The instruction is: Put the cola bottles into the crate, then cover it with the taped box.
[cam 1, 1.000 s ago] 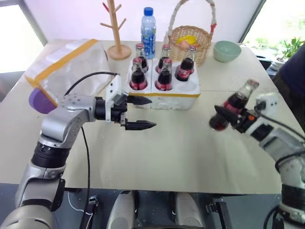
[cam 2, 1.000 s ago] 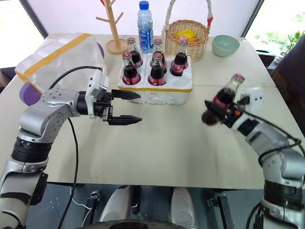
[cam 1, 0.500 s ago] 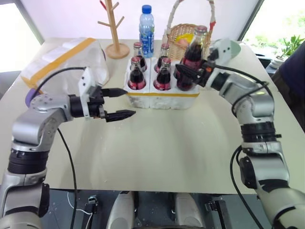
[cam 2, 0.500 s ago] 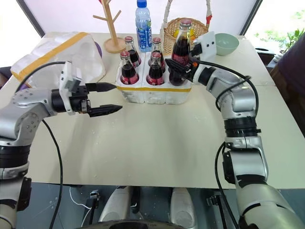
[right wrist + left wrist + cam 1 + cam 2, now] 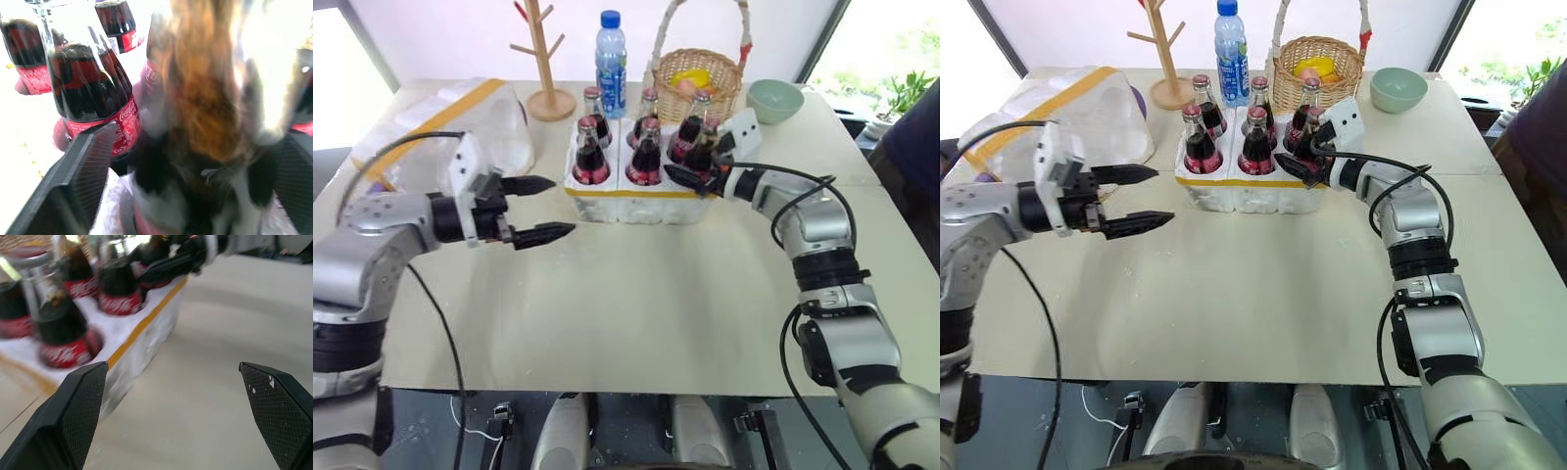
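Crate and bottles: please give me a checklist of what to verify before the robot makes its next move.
1. Five cola bottles stand upright in the crate: ok.
2. Sixth bottle sits fully down in the front right hole: cannot tell, the right gripper hides its base.
3. Right gripper has let go of the sixth bottle: ok.
4. Left gripper is open and empty: ok.
5. Taped box lies free on the table, left of the crate: ok.
6. Crate is covered: not ok, not yet done.
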Tool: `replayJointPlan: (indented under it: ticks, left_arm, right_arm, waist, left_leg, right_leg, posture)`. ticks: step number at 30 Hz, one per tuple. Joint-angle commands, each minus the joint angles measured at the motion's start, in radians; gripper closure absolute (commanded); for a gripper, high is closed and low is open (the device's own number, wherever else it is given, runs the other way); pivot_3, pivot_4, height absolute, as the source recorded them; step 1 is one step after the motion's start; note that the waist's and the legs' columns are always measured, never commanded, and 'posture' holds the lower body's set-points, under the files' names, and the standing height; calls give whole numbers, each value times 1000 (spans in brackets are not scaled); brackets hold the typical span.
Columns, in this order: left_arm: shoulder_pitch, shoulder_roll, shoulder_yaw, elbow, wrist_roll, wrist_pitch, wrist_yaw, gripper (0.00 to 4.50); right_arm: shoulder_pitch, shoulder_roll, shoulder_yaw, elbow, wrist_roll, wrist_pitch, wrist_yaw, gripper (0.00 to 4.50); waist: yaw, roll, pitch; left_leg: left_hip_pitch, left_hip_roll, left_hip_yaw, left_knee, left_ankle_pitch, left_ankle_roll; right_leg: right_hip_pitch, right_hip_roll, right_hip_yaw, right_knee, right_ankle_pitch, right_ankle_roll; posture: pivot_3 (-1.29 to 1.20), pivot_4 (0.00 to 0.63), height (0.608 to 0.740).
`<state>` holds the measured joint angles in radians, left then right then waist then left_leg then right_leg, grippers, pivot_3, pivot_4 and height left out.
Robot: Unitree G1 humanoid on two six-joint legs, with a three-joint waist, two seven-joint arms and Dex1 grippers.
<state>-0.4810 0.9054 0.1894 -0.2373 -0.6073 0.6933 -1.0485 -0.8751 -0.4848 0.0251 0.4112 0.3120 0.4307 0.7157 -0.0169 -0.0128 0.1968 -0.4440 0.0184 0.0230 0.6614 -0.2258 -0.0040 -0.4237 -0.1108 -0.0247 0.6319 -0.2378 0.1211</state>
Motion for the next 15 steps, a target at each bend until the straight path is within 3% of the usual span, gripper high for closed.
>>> replayJointPlan:
  ticks: [1,6,8,12,15]
  left_arm:
    - [61,132,160,-7,-27,28,-60,0]
    - [270,341,345,125,44,21,-219,0]
    - [308,415,370,275,109,-43,-252,0]
    - [244,493,281,591,216,-223,-261,0]
    - [86,497,168,754,266,-304,-287,0]
  right_arm:
    - [21,-102,-81,-180,69,89,70,76]
    - [64,-303,-167,-406,208,257,227,76]
    - [76,-400,-201,-488,266,309,303,76]
    - [74,-515,-260,-585,373,377,394,76]
    - [70,-534,-277,-611,399,377,400,76]
  waist:
    - [1,0,0]
    - [1,2,1]
    - [3,2,1]
    - [2,2,1]
    - [2,1,1]
  left_leg:
    - [0,0,0,0,0,0]
    - [0,1,2,0,0,0]
    - [1,1,2,-1,0,0]
    - [1,4,3,-2,0,-1]
    - [1,6,5,-2,-1,-1]
  right_leg:
    - [0,0,0,0,0,0]
    - [-1,-1,0,-1,0,0]
    - [-1,-1,0,-1,-2,-3]
    - [-2,0,-2,-2,-4,-6]
    - [-2,0,-2,-2,-3,-6]
  posture:
    - [0,150,740]
    - [0,150,740]
    - [0,150,740]
    - [0,150,740]
    - [0,150,740]
